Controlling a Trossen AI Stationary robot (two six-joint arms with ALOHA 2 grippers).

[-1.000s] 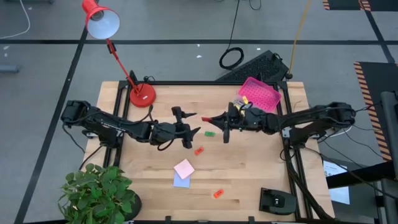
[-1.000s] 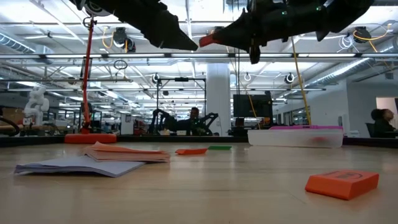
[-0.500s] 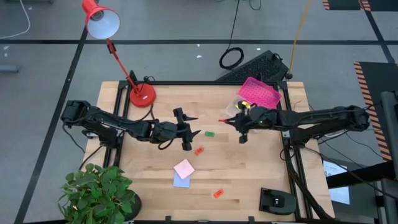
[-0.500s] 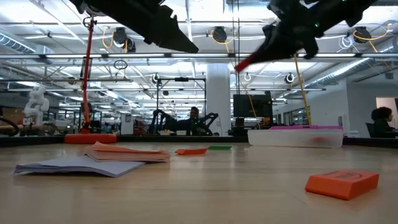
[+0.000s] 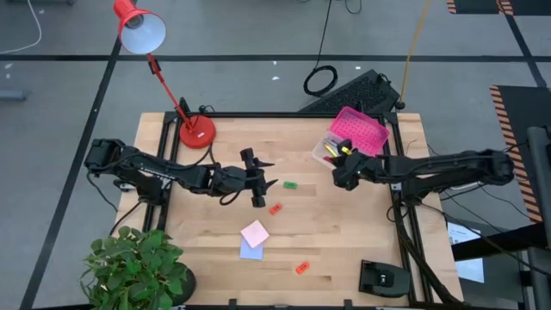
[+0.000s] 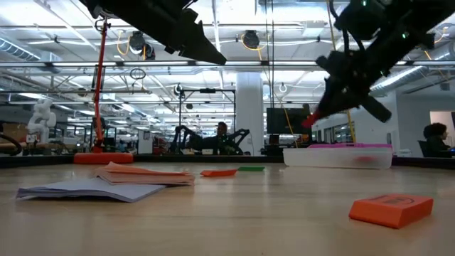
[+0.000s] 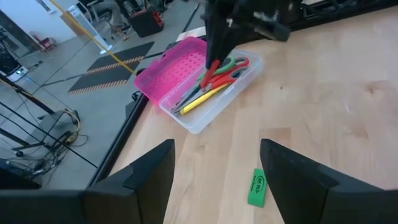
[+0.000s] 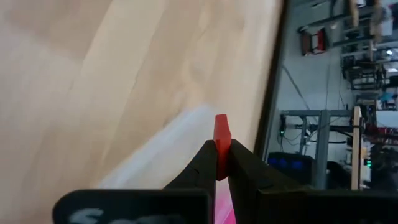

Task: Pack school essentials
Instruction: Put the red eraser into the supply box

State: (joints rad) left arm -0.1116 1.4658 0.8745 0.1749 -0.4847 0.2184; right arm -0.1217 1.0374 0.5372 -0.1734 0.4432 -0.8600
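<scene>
Your right pincer [image 5: 337, 178] is clamped on 1 red eraser [image 8: 221, 144], which sits pinched between its 2 fingertips and juts just past them, right of centre in the high view, over the clear box's near edge. Your left pincer [image 5: 256, 179] hangs spread and empty at centre. On the surface [image 5: 344, 241] below it lie 1 green eraser [image 5: 291, 184], 2 orange erasers [image 5: 275, 208] and the sticky-note pads [image 5: 253, 238].

Robotics laboratory — open hall with ceiling trusses [image 6: 213, 65], taped floor [image 5: 77, 58] (hazard-striped), another robot arm [image 6: 186, 135] behind.
</scene>
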